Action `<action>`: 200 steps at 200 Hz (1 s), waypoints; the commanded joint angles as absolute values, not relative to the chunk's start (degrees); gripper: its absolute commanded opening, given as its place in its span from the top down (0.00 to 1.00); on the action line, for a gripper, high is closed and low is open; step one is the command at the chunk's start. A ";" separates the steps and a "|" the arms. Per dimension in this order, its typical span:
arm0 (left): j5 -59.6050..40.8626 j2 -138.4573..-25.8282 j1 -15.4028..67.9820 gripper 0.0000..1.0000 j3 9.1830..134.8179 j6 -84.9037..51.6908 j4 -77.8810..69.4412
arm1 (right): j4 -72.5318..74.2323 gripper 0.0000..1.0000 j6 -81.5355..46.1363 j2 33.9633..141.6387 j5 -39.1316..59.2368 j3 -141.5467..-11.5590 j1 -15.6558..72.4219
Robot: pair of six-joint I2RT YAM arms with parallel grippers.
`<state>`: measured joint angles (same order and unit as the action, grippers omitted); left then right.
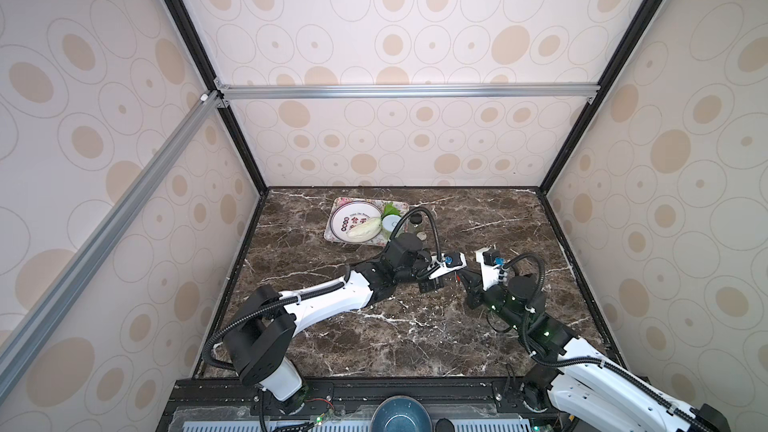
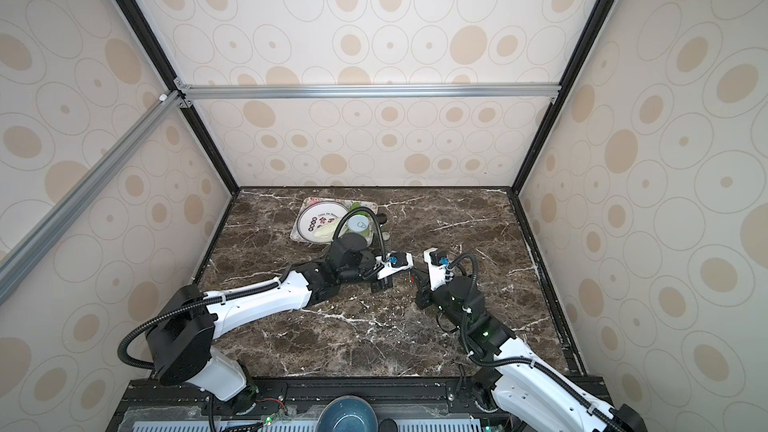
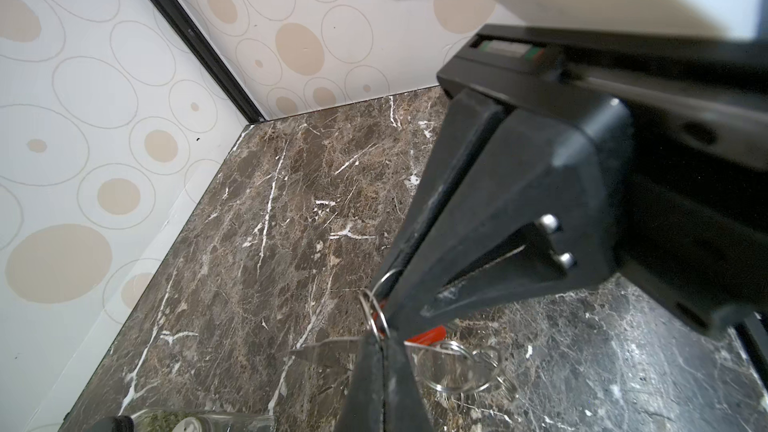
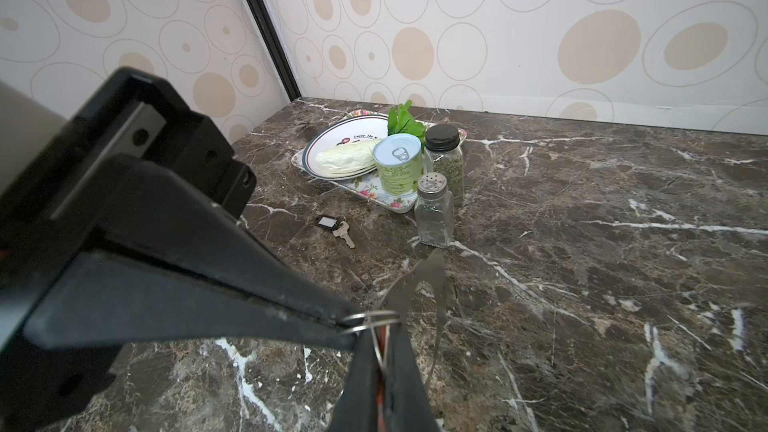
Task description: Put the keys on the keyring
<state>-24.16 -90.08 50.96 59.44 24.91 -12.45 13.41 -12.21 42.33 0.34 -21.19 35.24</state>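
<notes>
Scanning from the left, you find the floral tray [image 4: 386,197] at the back of the marble tabletop [image 4: 582,263]. It carries a white plate [image 4: 332,135] with a pale cabbage leaf [image 4: 345,157] and a green can [image 4: 399,168]. A herb jar [image 4: 451,164] stands by the can, and a clear glass shaker [image 4: 434,214] stands on the marble just beside the tray.

The black key tag [image 4: 326,223], rectangular with a white window, lies flat with a small silver key [image 4: 344,236] near the shaker, well apart from both grippers.

Your left gripper [image 4: 353,328] is closed, its tapered black tips pinching a small steel split ring [image 4: 376,320]. Close against it, your right gripper [image 3: 392,320] is closed on the red-orange key tag [image 3: 428,334], a thin bright strip between its fingers. A flat key blade [image 3: 324,347] juts out beside that ring.

Just beside the tips sits the wire keyring [image 3: 457,371], a thin round loop with smaller coils. It hangs above the marble.
</notes>
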 commanded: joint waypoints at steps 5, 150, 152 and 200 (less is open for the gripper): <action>-22.94 -86.91 51.24 1.00 58.14 24.81 -18.48 | 16.75 1.00 -13.62 43.02 0.13 -20.56 35.43; -23.66 -80.39 51.24 1.00 48.17 23.20 -33.14 | 18.77 1.00 -15.93 46.68 2.23 -20.39 34.12; -23.71 -80.41 51.24 1.00 48.19 23.20 -33.14 | 18.80 1.00 -15.80 46.56 2.34 -20.39 34.11; -23.04 -80.84 51.24 0.97 49.09 23.98 -31.13 | 17.72 1.00 -14.51 44.06 2.90 -20.31 34.11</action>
